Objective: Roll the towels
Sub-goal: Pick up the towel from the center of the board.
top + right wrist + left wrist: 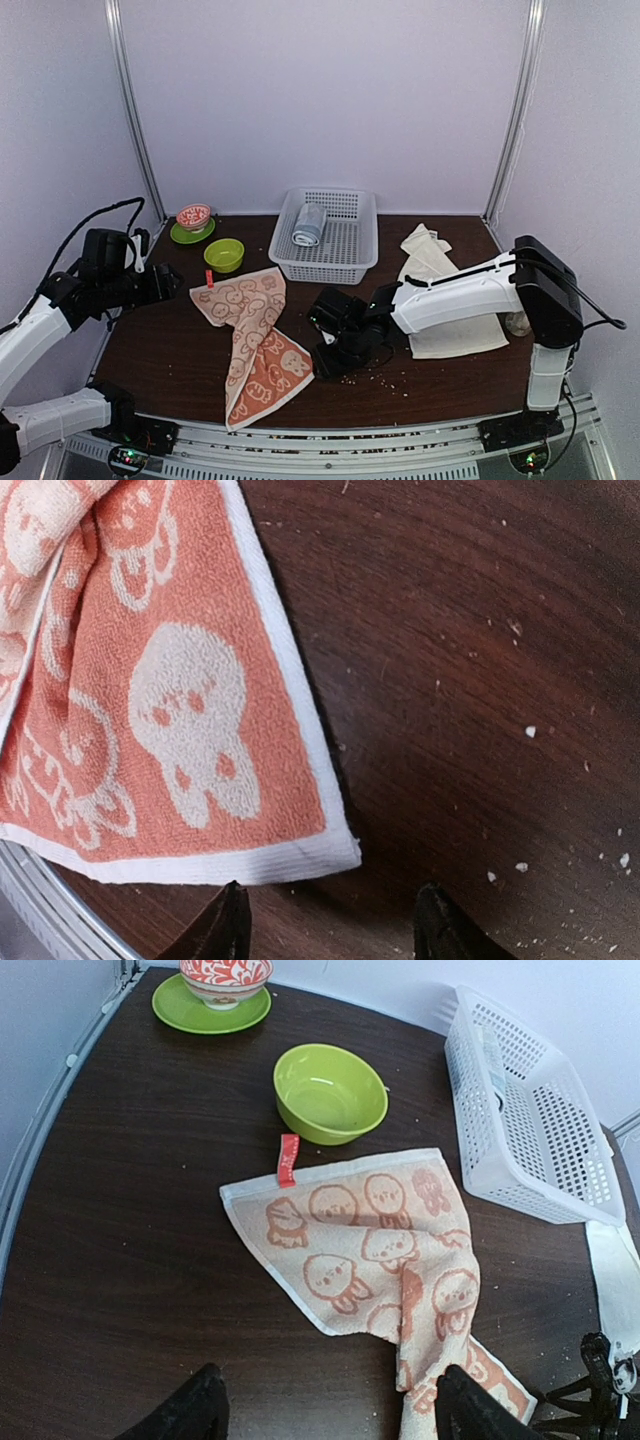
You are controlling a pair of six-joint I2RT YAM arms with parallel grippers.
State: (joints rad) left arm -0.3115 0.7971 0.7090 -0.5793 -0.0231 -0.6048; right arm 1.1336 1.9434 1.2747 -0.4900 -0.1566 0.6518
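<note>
Starting w/ the salmon towel: sprawled centre-left in the top view, flat-ish at the upper end, twisted and doubled over halfway down, lower corner close to the front rail. Not rolled yet, not even flattened. Then the cream towel at right-centre, crumpled at its top end, partly hidden under the right arm; can't tell whether touching tbh.

As for the right gripper: low over the bare table just beside the salmon towel's right-hand corner, fingers spread, nothing between. Same w/ the left gripper: spread wide, empty, hanging back from the towel's left side.

Stuff to worry abt imo:
- Would prob come out a lumpy cone if rolled w/o untwisting first.
- Could slip free if pinched by the thin white hem only.
- Might slide off the front edge if tugged toward the bottom of the frame.
- Also the green bowl, just above the towel's top edge by the red tag: could get shoved by any upward drag.
- Could haul the cream one along w/ a careless swing of that right arm.
</note>
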